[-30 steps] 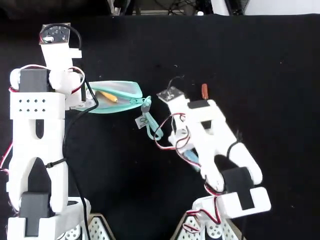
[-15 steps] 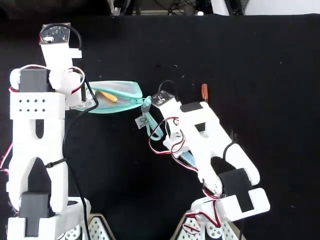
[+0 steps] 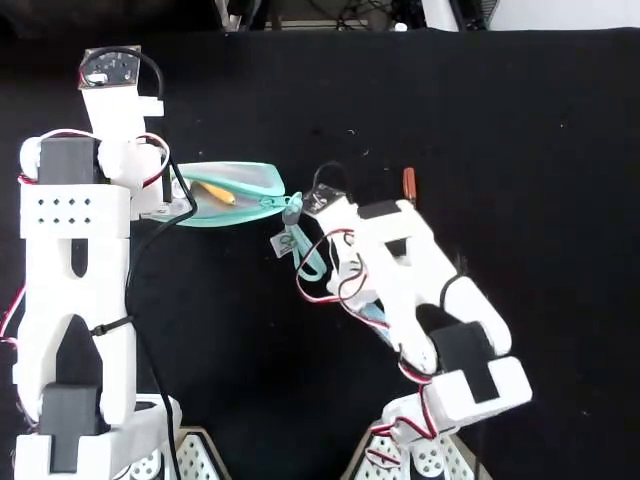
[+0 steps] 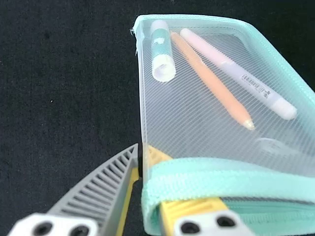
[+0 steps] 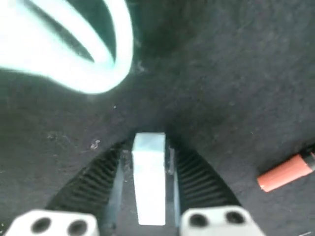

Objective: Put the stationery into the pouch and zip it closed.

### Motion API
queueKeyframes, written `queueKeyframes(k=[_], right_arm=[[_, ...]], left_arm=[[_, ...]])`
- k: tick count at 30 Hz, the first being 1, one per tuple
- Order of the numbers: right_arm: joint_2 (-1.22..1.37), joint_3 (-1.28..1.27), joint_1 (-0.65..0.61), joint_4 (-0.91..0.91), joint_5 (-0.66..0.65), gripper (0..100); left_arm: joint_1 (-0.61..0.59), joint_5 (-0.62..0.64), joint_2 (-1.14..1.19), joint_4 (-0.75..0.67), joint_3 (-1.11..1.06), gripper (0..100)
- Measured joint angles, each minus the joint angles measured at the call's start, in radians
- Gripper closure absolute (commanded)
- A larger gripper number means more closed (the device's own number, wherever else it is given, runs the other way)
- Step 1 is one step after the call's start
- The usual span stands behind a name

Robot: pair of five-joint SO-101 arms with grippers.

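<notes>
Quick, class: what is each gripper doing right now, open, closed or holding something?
Left gripper: closed on the pouch edge.
Right gripper: still slightly open, closing on a small pale block.

The left arm (image 3: 75, 250) stretches straight forward, and the left gripper (image 4: 142, 160) turns inward at its end, clamped on one end of the pouch (image 4: 206, 113). The right arm (image 3: 420, 290) leans diagonally toward it — the right gripper (image 5: 147, 147) points downward, closing on a white block (image 5: 149, 187).
</notes>
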State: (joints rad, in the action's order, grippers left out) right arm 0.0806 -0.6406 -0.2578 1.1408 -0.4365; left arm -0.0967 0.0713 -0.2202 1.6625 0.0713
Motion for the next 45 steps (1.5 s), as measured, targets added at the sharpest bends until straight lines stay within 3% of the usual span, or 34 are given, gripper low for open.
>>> queueKeyframes(k=[7, 14, 18, 22, 28, 33, 39, 45], right_arm=[[-0.110, -0.014, -0.006, 0.055, -0.002, 98.6], [-0.654, -0.014, -0.084, 0.138, 0.071, 98.6], [-1.019, -0.015, -0.117, 0.029, 0.212, 98.6], [-1.237, -0.086, -0.216, -0.189, 0.287, 98.6], [-1.267, -0.264, -0.408, -0.565, 0.298, 98.6], [-1.183, -0.364, -0.436, -0.867, 0.298, 98.6], [-1.079, -0.370, -0.440, -1.013, 0.305, 98.6], [-0.996, -0.370, -0.505, -1.036, 0.308, 98.6]], left_arm=[[0.000, 0.000, 0.000, 0.000, 0.000, 97], [0.000, -0.034, 0.000, 0.002, 0.000, 97], [0.000, -0.034, 0.000, 0.002, 0.000, 97], [0.000, -0.034, 0.000, 0.002, 0.000, 97], [0.000, -0.034, 0.000, 0.002, 0.000, 97], [0.000, -0.034, 0.000, 0.002, 0.000, 97], [0.000, -0.034, 0.000, 0.002, 0.000, 97], [0.000, -0.037, 0.000, 0.002, 0.000, 97]])
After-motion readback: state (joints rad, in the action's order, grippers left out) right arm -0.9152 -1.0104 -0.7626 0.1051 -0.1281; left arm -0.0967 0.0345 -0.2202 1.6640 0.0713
